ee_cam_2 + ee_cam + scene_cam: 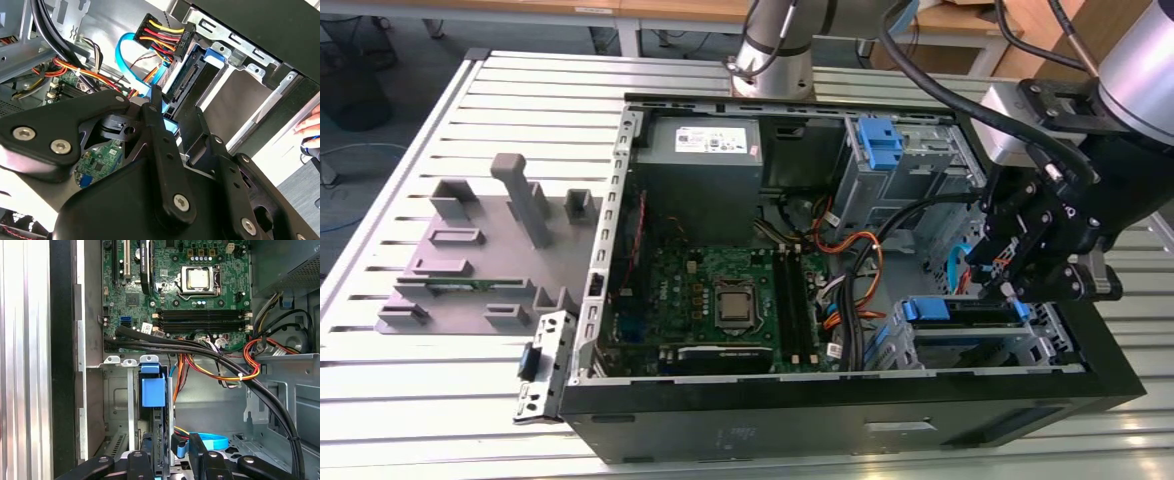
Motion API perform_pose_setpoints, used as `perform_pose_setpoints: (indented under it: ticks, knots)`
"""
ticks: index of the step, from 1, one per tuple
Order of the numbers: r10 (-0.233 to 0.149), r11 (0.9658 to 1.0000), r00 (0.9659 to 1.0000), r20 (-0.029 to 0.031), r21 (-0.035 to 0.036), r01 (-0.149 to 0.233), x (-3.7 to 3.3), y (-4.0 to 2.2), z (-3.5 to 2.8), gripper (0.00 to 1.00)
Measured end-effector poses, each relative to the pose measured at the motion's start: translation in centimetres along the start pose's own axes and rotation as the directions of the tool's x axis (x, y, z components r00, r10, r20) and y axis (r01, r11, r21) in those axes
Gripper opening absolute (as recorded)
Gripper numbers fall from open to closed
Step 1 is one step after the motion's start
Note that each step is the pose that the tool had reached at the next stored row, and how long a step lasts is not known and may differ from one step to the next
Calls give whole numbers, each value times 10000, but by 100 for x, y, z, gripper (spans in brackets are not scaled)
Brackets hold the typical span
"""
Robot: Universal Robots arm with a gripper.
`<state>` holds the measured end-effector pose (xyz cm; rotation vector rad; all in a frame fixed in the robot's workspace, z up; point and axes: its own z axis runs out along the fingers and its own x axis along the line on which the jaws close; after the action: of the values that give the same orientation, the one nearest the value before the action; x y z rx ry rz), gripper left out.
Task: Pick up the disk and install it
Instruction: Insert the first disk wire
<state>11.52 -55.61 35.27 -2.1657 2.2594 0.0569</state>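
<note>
In the exterior view, the gripper (1017, 290) hangs over the open computer case (854, 420) at about four o'clock, just above the disk (947, 310), whose blue frame sits in the drive cage. A white sticker marks the power supply (700, 150); its print is unreadable.

In the second wrist view, the black fingers (159, 145) flank the disk's blue edge (170, 125).

In the first wrist view, the disk (152, 390) stands edge-on in its bay, fingers (146, 450) partly open on either side.

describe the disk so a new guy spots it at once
Find the open computer case on the slatted table, then the metal drive cage at its corner on the exterior view's right, under the gripper. The disk stands on edge in that cage; its bright blue carrier frame marks it out from the grey metal around it.
</note>
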Motion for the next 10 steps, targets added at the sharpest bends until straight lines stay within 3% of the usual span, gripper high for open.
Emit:
perform_pose_setpoints:
  ticks: [8,10]
  knots:
    - [0,10000,10000,2,0,0,0,0,2,41]
    - [1,10000,10000,1,0,-1,0,0,3,29]
